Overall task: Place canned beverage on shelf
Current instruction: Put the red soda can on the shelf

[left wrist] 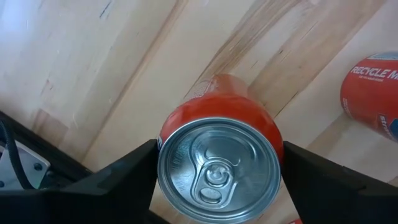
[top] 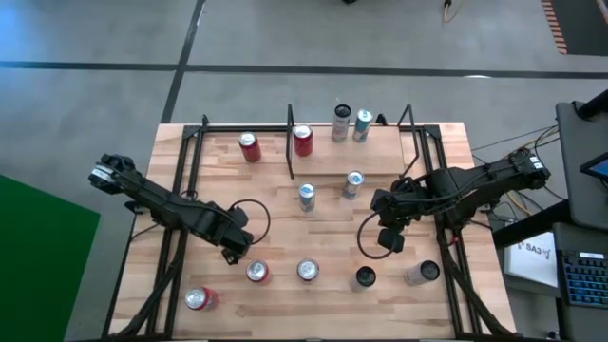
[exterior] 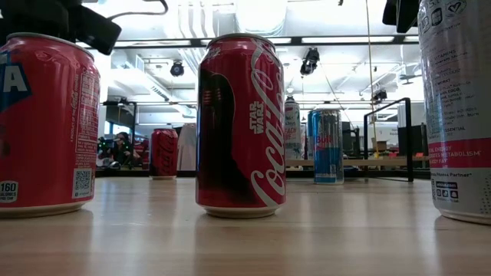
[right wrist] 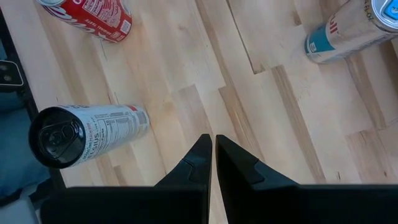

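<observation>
Spreading across pale wood planks, the table [top: 313,294] stands on a grey floor crossed by dark lines, with a green mat at one side. At its far edge sits the shelf [top: 328,152], a small wood board inside thin black rails, with one red can and two slim cans on it. The low view looks past cans into a bright workshop with ceiling lights.

The left arm reaches in from the table's left side, and the left gripper [left wrist: 217,171] hangs over a red can [left wrist: 217,162] standing upright about midway between the front and far edges, well apart from the shelf. Its fingers [left wrist: 124,177] bracket the can's sides, right against it; whether they press it cannot be told.

The right gripper [right wrist: 212,146] hovers mid-table, fingers pressed together, grasping nothing.
</observation>
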Controlling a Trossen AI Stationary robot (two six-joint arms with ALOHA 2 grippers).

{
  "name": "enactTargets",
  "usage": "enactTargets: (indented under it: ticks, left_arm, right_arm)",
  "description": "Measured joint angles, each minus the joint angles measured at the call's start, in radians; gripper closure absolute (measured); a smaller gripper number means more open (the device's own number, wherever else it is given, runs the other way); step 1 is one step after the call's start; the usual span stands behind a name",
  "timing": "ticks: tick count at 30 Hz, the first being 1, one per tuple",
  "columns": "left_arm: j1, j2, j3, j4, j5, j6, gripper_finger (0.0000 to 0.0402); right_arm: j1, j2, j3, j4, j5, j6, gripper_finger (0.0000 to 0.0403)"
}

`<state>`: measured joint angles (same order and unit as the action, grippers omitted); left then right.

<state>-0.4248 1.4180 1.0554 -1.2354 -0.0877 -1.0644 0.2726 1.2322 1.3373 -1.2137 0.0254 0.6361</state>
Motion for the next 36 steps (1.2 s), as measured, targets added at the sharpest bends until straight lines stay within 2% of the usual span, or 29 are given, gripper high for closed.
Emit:
enactTargets:
  ticks: [19, 25, 32, 36]
  left_arm:
    - [0.000, -0.014, 0.023, -0.029, 0.009, 0.004, 0.0122]
    - [-0.002, -0.018, 0.152, -0.120, -0.030, 0.027, 0.0122]
    - [-0.011, -0.018, 0.357, -0.164, -0.164, 0.113, 0.0122]
    - [-0.011, -0.015, 0.454, -0.147, -0.260, 0.218, 0.0122]
  right_arm:
    - [0.000, 0.000, 0.000, 0.001, 0.001, 0.000, 0.0390]
    - [0.000, 0.000, 0.000, 0.022, 0.002, -0.014, 0.0390]
    - [0.000, 0.000, 0.000, 0.109, 0.006, -0.095, 0.0390]
    - [0.000, 0.000, 0.000, 0.186, 0.053, -0.177, 0.0390]
